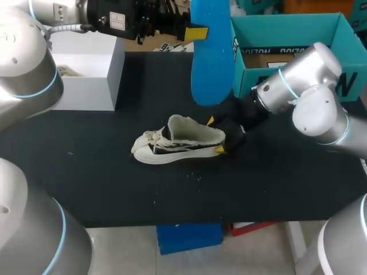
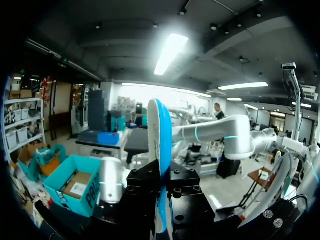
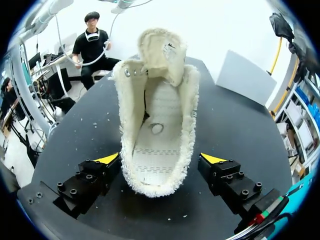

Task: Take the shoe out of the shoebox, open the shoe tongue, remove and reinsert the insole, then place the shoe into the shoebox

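Shoe (image 1: 178,142) sits upright on its sole on the black table (image 1: 103,189), out of the box. Its heel lies between the fingers of the right gripper (image 3: 160,160) and its toe points away from that gripper. The tongue (image 3: 162,52) is folded forward, which leaves the fleecy mouth open and the bare footbed showing. The right fingers stand spread, one on each side of the heel. A sliver of table shows on at least one side, so they appear to flank the shoe without pinching it.

The blue insole (image 1: 212,57) hangs high above the heel. The left gripper (image 1: 199,33) clamps it by a long side edge near its middle, and much of its length sticks out free above and below the fingers.

The main risk seems to be the shoe skating away. If the heel is not clamped, a push from the insole would likely shove the shoe forward out of the right fingers. The lower free end could also flex or swing, catch on the fleece collar and buckle instead of sliding in. The tongue may flop back over the mouth. As the left gripper descends, it would come close to the right arm.

The teal shoebox (image 1: 287,18) stands behind the right arm, and a white box (image 1: 86,74) sits below the left gripper.
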Robot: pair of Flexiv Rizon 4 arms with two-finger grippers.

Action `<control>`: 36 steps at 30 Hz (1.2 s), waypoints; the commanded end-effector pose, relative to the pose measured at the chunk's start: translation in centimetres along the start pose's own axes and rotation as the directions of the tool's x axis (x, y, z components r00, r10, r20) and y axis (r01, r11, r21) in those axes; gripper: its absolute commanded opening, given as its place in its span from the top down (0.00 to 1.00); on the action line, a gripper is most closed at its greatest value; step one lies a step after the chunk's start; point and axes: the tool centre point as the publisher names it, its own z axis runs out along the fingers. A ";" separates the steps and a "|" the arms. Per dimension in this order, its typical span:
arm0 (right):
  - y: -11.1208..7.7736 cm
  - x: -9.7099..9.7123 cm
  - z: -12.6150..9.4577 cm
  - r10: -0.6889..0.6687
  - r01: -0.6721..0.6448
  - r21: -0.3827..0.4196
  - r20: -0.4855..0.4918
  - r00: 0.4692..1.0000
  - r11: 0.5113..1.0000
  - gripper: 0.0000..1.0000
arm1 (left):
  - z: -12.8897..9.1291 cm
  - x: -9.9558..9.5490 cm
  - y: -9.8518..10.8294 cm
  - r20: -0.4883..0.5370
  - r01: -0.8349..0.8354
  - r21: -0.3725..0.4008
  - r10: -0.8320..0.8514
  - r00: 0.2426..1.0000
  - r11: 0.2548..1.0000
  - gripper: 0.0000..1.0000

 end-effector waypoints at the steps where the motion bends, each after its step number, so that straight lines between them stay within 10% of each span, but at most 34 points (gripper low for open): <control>1: -0.7 -0.2 0.4 0.000 -0.001 -0.076 -0.007 1.000 0.997 0.00 | 0.2 0.0 0.1 0.005 -0.001 0.002 0.001 1.000 1.000 1.00; 20: -1.5 -0.5 -1.4 0.009 -0.010 -0.014 -0.085 0.996 1.000 0.00 | 0.2 0.0 0.1 0.005 -0.001 0.002 0.001 1.000 1.000 1.00; 28: -1.2 -1.5 -4.7 0.099 -0.081 0.329 -0.040 0.994 0.941 0.00 | 0.2 0.0 0.1 0.005 -0.001 0.002 0.001 1.000 1.000 1.00; 36: 1.3 -3.5 -4.7 0.142 -0.148 0.692 0.065 0.988 0.706 0.00 | 0.2 0.0 0.1 0.005 -0.001 0.002 0.001 1.000 1.000 1.00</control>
